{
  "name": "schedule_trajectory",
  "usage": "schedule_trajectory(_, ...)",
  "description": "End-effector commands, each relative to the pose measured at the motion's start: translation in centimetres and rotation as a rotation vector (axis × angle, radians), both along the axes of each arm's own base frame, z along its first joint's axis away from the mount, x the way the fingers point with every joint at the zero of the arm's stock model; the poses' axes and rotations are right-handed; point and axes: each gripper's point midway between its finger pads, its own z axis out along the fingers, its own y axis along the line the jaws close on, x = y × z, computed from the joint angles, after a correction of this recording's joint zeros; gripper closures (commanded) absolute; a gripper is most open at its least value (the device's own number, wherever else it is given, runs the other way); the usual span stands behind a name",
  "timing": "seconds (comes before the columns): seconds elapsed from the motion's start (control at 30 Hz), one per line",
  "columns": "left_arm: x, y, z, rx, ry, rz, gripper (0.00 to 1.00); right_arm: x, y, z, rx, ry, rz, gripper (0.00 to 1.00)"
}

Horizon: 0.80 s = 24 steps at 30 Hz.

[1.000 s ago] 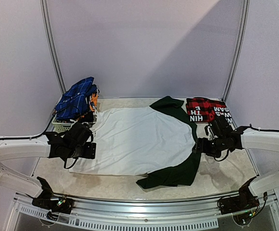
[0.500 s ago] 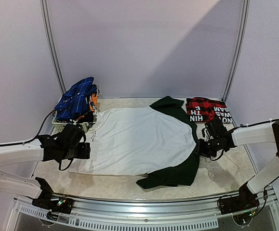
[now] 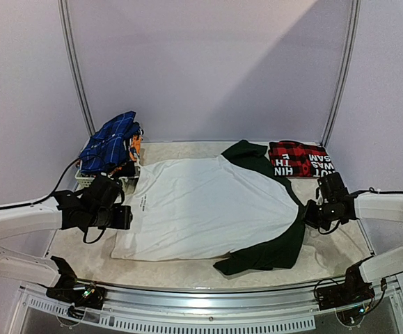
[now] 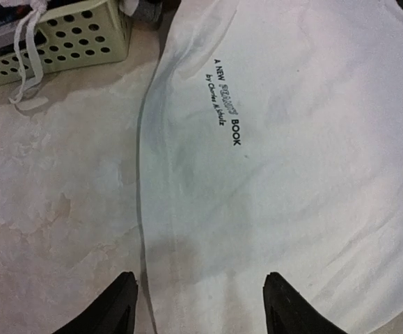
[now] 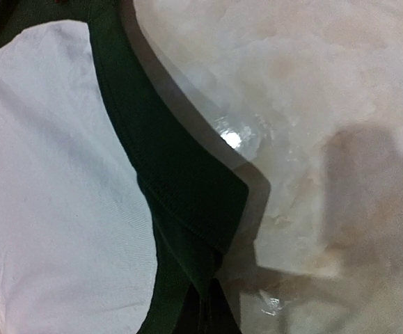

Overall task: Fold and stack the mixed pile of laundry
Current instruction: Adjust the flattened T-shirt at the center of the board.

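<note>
Marbled tabletop under smooth white T-shirt (dark green sleeves).

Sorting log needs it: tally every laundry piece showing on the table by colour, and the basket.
White-and-dark-green T-shirt: 1
Red-and-black plaid shirt: 1
Blue checked cloth: 1
Orange-and-black patterned cloth: 1
White basket: 1
Total: at least 5
Anything buried deeper under the blue cloth is hidden.

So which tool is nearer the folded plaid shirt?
Right. The right tool, shut on the green edge of the white T-shirt, sits just near-side of the plaid shirt; the left tool is over the T-shirt's opposite end.
</note>
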Motion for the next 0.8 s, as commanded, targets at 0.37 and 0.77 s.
schedule_trajectory(0.37,-1.8,-0.1,-4.3,0.062,0.136,0.026,0.4,-1.2,-2.4,1.3,-0.037,-0.043,-0.117,0.92)
schedule_trajectory(0.77,0.0,-0.4,-9.1,0.112,0.209,0.094,0.56,-1.3,-1.8,1.0,-0.025,-0.03,-0.073,0.9)
